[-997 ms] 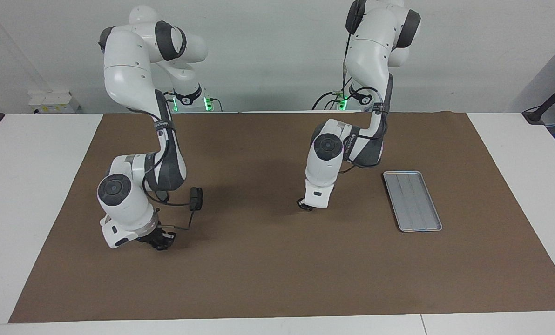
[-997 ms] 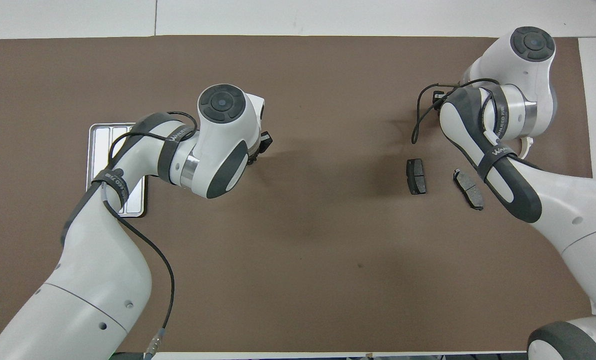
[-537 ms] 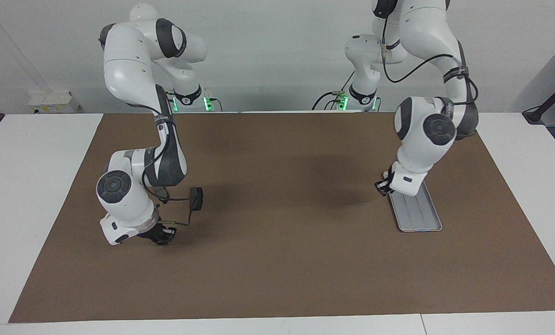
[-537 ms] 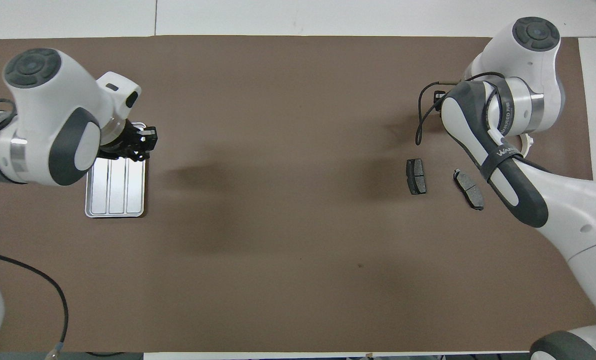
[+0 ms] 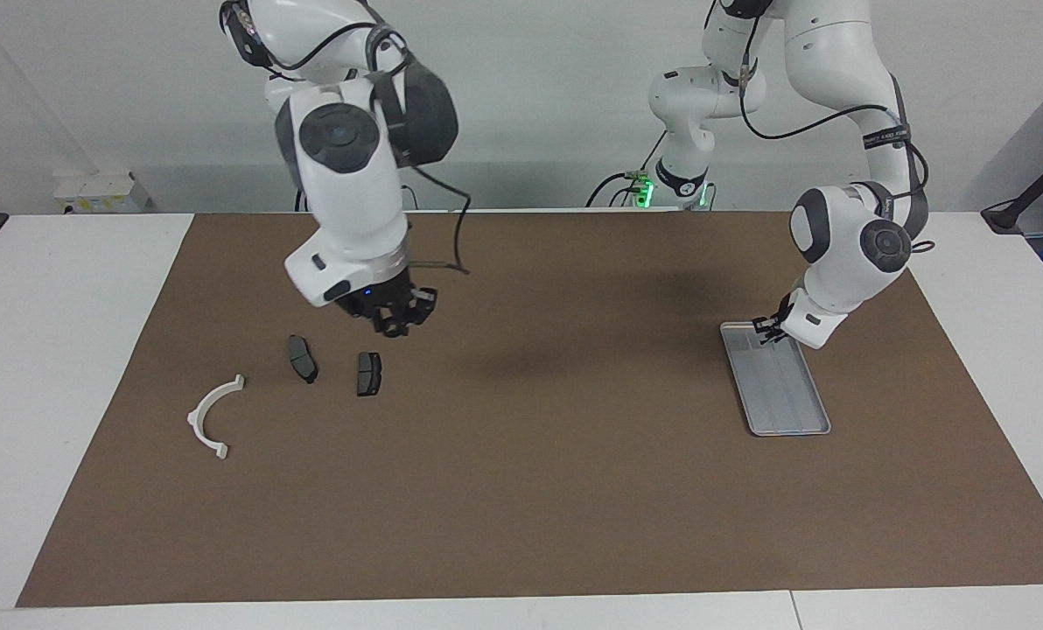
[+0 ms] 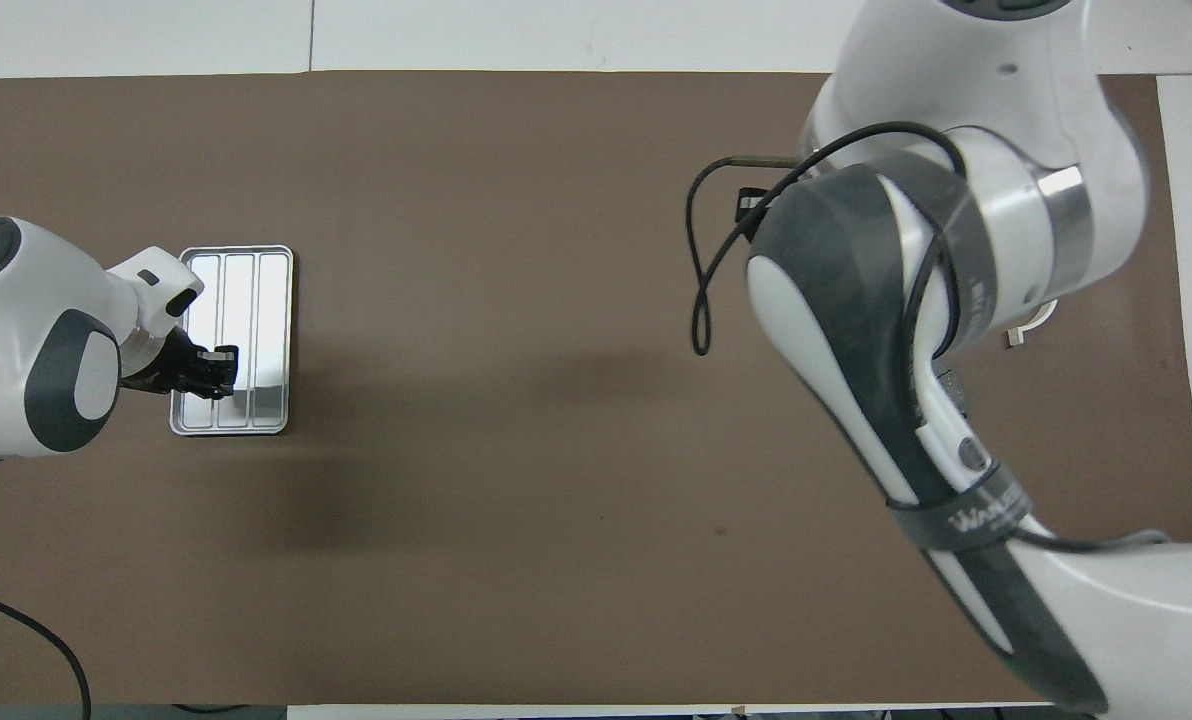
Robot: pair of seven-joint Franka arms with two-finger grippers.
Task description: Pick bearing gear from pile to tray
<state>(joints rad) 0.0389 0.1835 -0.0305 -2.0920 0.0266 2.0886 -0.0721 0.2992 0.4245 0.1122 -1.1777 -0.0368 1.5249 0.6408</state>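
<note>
The tray lies on the brown mat toward the left arm's end of the table; it also shows in the overhead view. My left gripper hangs low over the tray's end nearer the robots, also seen from overhead. The pile lies toward the right arm's end: a white half-ring bracket and two dark grey brake pads. No loose black gear shows on the mat. My right gripper is raised above the mat just beside the brake pads.
The brown mat covers most of the white table. In the overhead view the right arm covers most of the pile; only a bit of the bracket shows.
My left gripper moved from the mat's middle to over the tray. My right arm rose from the pile and swung toward the robots, uncovering the bracket and brake pads in the facing view.
</note>
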